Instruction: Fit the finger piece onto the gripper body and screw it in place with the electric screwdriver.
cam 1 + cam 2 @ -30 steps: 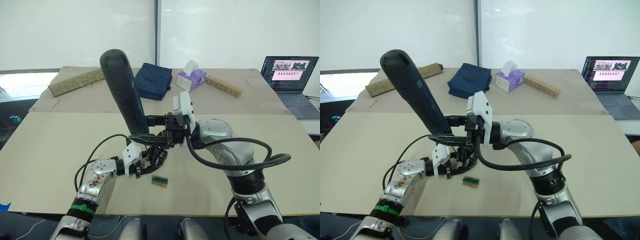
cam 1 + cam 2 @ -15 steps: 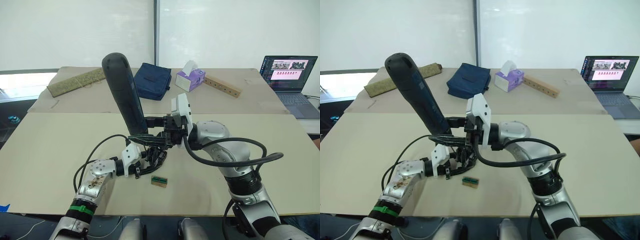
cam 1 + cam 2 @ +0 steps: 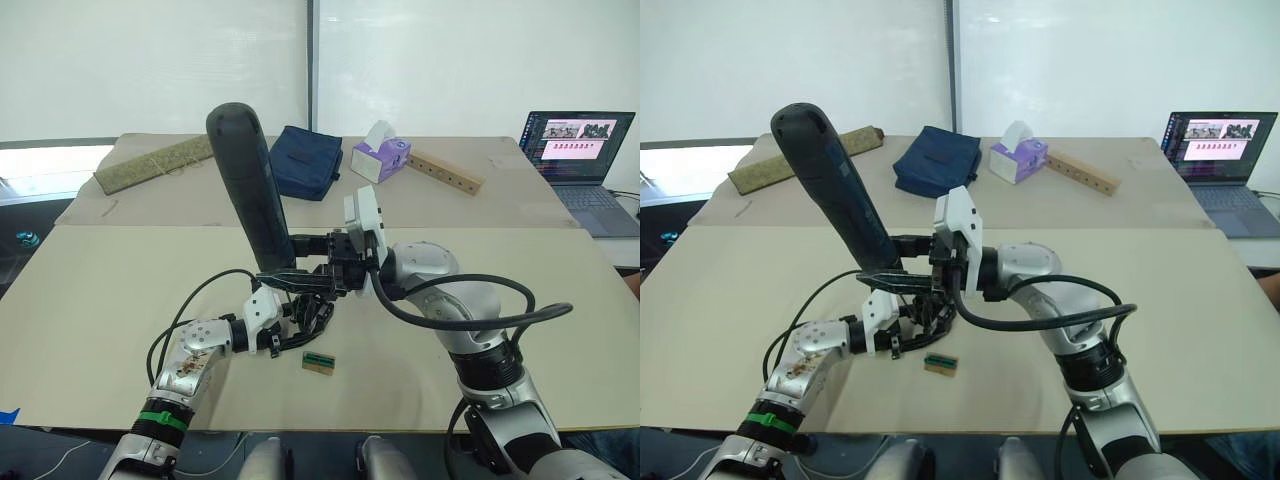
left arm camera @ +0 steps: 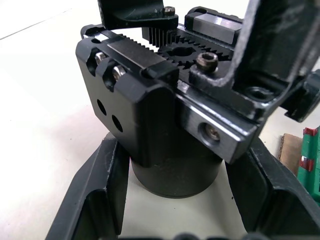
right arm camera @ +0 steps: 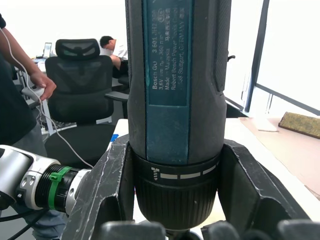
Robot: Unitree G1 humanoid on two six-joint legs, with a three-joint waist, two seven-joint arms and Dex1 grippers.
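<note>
- Beside the gripper body point(image 3: 308, 312) at your table's point(image 3: 90, 300) centre lies a small green-and-tan block point(image 3: 319, 362).
- Your left gripper point(image 4: 175, 220) clamps the body's round base.
- Your right gripper point(image 5: 172, 220) clasps the electric screwdriver point(image 3: 250, 185), bit end down, rounded end tilted up and to the left.
- Right wrist view: a person beside an office chair point(image 5: 80, 95).

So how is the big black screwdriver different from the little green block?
The electric screwdriver is long, black and tilted upright, shut in the right claw. The green block is tiny, green and tan, lying loose on the table. The screwdriver is off the table; the block rests on it.
</note>
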